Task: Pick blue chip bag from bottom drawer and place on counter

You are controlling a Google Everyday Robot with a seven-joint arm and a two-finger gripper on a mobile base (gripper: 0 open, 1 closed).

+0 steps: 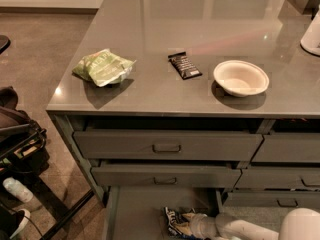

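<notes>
The blue chip bag [173,220] lies crumpled on the floor of the open bottom drawer [137,209], near its middle at the bottom edge of the view. My gripper [191,221] reaches in from the lower right on a pale arm and is right against the bag's right side, partly overlapping it. The tip is hidden against the bag. The counter [200,19] is the glossy dark-grey top above the drawers.
On the counter lie a green chip bag [103,67], a slim black candy bar [184,65] and a white bowl [241,77]. A white object [312,34] stands at the right edge. Two upper drawers [166,145] stick out slightly. A black bag [15,134] sits on the floor at left.
</notes>
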